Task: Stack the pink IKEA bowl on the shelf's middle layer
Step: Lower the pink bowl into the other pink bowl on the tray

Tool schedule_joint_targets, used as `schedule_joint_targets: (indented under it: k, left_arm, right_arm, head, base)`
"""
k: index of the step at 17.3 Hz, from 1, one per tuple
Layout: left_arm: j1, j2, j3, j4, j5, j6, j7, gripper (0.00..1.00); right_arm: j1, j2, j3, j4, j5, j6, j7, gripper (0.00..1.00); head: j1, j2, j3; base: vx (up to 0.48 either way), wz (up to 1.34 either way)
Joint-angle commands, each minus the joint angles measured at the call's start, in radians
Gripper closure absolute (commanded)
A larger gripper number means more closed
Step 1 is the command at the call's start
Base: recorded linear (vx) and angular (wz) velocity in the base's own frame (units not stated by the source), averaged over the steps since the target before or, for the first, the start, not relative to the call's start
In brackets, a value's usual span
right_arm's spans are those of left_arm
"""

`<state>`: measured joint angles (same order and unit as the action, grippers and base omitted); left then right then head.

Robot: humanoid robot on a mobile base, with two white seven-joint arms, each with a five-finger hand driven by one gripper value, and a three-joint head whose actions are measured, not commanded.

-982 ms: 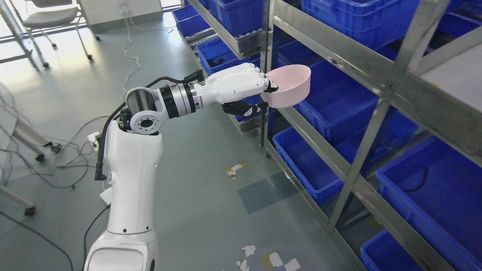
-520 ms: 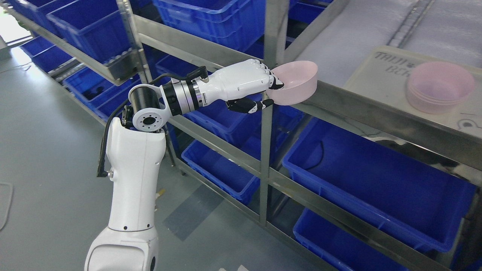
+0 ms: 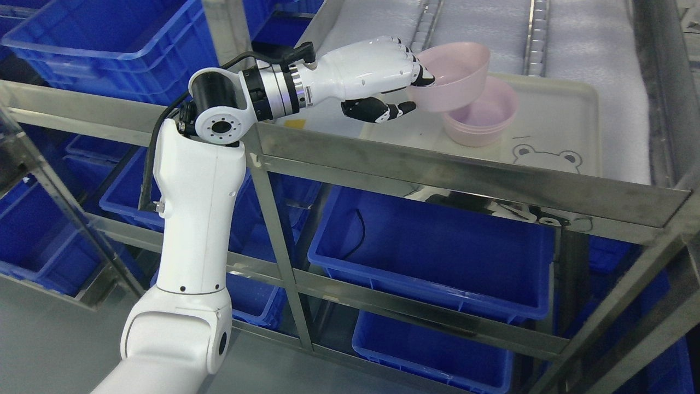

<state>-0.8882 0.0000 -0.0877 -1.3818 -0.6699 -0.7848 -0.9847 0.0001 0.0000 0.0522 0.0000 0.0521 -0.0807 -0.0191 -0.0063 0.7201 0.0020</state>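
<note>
My left hand (image 3: 407,90) is shut on the near rim of a pink bowl (image 3: 454,74), fingers over the rim and thumb below it. I hold the bowl tilted in the air over the shelf layer. Just right of and below it, a stack of pink bowls (image 3: 484,117) sits on a white tray (image 3: 558,117) with a bear drawing. The held bowl overlaps the stack's left rim in this view; I cannot tell whether they touch. The right arm is out of view.
The steel front rail (image 3: 465,175) of the shelf runs below my hand, with an upright post (image 3: 276,230) under my wrist. Blue bins (image 3: 437,251) fill the lower layers and the rack at the left (image 3: 109,44). White foam lining (image 3: 590,49) covers the shelf layer.
The camera has swung right and up, so the whole picture has shifted. My left hand has carried the bowl over the rail to beside the stack on the tray.
</note>
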Motion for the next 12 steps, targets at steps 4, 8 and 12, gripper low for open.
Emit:
schedule_joint_targets:
  k: [4, 8, 12]
  left_arm:
    - [-0.063, 0.018, -0.075, 0.173, -0.162, -0.001, -0.002, 0.98]
    - [-0.064, 0.018, -0.101, 0.176, -0.166, -0.001, -0.015, 0.98]
    - [-0.087, 0.018, -0.092, 0.178, -0.212, -0.001, -0.015, 0.98]
  right_arm:
    - [0.003, -0.017, 0.0, -0.018, 0.0, -0.001, 0.001, 0.0]
    - [0.004, -0.017, 0.0, -0.018, 0.0, -0.001, 0.001, 0.0]
    - [0.003, -0.017, 0.0, -0.018, 0.0, -0.001, 0.001, 0.0]
  head:
    - [0.0, 0.0, 0.0]
    - [0.0, 0.0, 0.0]
    - [0.0, 0.0, 0.0]
  base:
    - [0.052, -0.38]
    - [0.031, -0.25]
    - [0.015, -0.08]
